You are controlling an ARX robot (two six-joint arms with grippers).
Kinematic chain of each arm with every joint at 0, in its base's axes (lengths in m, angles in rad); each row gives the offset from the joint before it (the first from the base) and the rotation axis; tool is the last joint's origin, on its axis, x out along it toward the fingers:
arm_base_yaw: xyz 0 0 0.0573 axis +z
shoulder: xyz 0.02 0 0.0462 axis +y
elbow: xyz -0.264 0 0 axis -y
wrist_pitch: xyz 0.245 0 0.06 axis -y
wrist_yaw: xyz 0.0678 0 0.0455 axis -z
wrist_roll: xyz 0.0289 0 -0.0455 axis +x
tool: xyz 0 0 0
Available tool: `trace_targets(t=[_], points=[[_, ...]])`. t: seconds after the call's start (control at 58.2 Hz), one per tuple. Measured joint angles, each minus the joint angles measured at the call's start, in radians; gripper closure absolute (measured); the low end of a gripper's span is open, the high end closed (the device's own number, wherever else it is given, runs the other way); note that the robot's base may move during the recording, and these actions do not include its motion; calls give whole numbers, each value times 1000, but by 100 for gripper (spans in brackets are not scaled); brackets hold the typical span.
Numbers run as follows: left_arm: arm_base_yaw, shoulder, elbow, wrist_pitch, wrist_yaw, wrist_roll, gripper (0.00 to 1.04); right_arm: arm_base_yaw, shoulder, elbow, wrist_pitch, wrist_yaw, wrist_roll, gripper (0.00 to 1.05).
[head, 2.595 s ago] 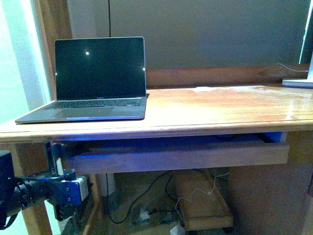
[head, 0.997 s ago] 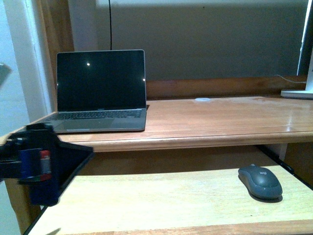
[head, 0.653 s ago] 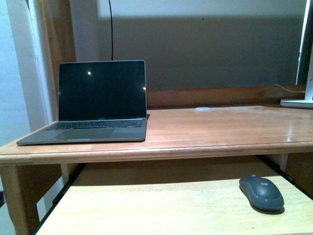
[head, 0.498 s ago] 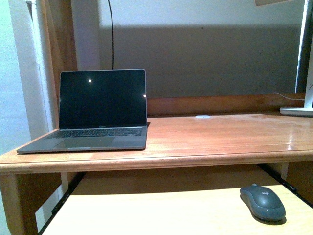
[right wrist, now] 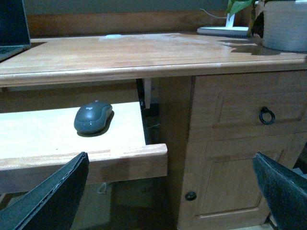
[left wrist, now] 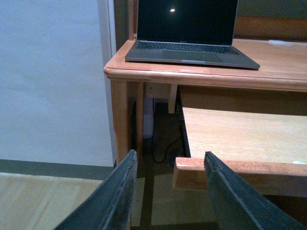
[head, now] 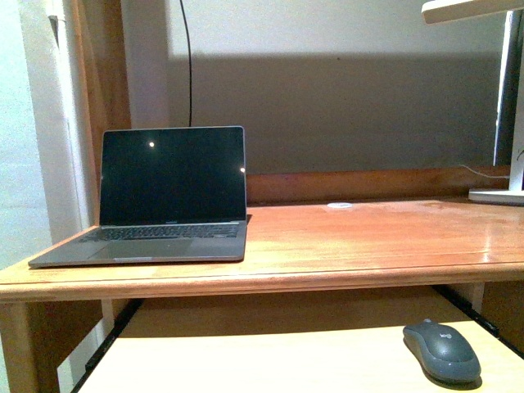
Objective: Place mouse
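The mouse (head: 440,350), small, dark grey and oval, lies on the pulled-out pale wooden shelf (head: 246,360) under the desk top, near its right end. In the right wrist view the mouse (right wrist: 93,116) sits well ahead of my right gripper (right wrist: 172,191), which is open wide and empty, below and in front of the shelf's front edge. My left gripper (left wrist: 170,191) is open and empty too, low in front of the shelf's left front corner (left wrist: 184,167). Neither gripper shows in the front view.
An open laptop (head: 160,196) with a dark screen stands on the left of the desk top (head: 368,237). A lamp base (head: 495,195) sits at the far right. Beside the shelf is a cabinet with a drawer ring pull (right wrist: 266,115) and a door knob (right wrist: 191,195). A wall (left wrist: 53,81) stands left of the desk.
The front view has risen steadily, so desk, laptop and mouse sit lower in the picture. The left arm seen a second ago has left that view. The shelf, shut 2.6 s ago, is out.
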Motion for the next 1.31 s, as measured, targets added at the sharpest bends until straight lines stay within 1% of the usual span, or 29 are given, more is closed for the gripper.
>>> trace_targets(t=[0.052,0.086,0.12,0.138,0.172,0.206,0.361,0.756,0.791,0.825,0.877,0.911,0.997,1.083,1.134,1.169,1.186,1.22,1.306], points=[[23,-10,-4,-1,24,3,76,0,0,0,0,0,0,0],[57,-17,-5,-7,78,6,82,0,0,0,0,0,0,0],[129,-27,-10,-9,151,9,90,0,0,0,0,-1,0,0],[140,-27,-10,-9,154,9,92,0,0,0,0,-1,0,0],[170,-30,-12,-9,158,10,99,0,0,0,0,0,0,0],[179,-32,-14,-9,163,9,102,0,0,0,0,0,0,0],[186,-72,-59,-8,174,13,102,0,0,0,0,0,0,0],[186,-76,-60,-8,176,13,102,-3,3,1,-4,-4,2,0],[186,-76,-60,-8,176,13,96,-21,36,26,-77,-98,31,0],[186,-76,-60,-9,175,13,91,-21,79,50,-128,-144,45,0],[186,-76,-60,-8,177,13,84,-5,151,72,-139,-161,60,0],[186,-76,-60,-8,177,13,77,13,204,85,-122,-155,62,0],[186,-76,-60,-8,176,13,64,63,350,131,-20,-109,63,0],[186,-76,-60,-8,177,14,49,112,504,206,92,-61,63,0],[186,-76,-60,-8,177,13,42,148,604,261,154,-34,62,0],[186,-76,-60,-8,177,13,34,180,684,307,196,-13,60,0],[186,-76,-60,-8,176,13,33,188,705,318,205,-8,57,0],[186,-76,-60,-8,177,13,26,211,764,352,229,5,55,0],[186,-76,-60,-8,177,13,12,270,926,446,275,42,34,0]])
